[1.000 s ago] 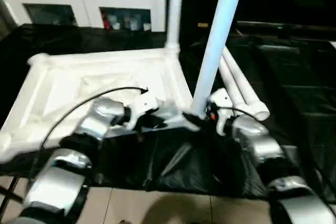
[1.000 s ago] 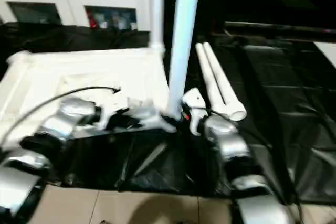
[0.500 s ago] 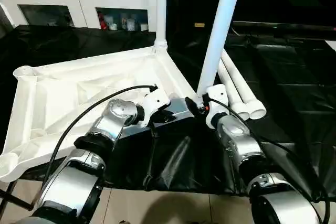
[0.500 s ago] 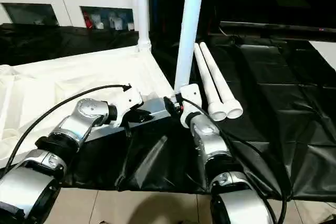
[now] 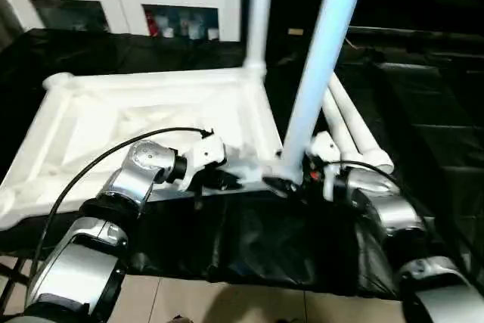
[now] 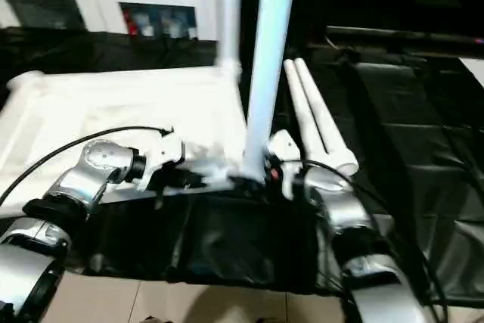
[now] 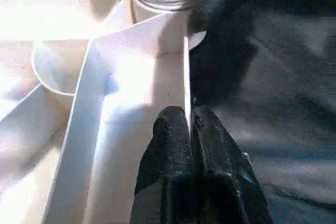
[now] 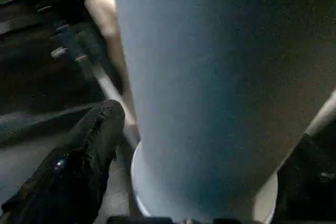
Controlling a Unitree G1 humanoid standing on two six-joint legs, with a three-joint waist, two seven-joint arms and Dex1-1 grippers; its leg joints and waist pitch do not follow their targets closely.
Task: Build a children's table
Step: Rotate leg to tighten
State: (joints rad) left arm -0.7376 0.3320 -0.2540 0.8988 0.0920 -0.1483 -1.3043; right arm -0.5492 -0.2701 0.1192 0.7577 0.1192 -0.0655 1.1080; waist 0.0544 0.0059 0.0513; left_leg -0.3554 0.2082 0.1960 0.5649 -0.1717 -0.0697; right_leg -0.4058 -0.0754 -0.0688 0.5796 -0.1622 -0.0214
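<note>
A white tube leg stands upright between the right tool's two black fingers, which flank it.

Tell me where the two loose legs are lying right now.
The loose legs lie side by side on the black sheet, right of the tabletop, just behind the right gripper.

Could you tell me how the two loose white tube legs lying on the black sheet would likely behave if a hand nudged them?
The two loose legs are round, smooth tubes lying side by side on the black sheet, so a sideways nudge would probably roll them. They look hollow at their open ends, so likely light for their length. They appear straight and rigid, so they should lift without sagging, though the smooth surface may be slippery.
</note>
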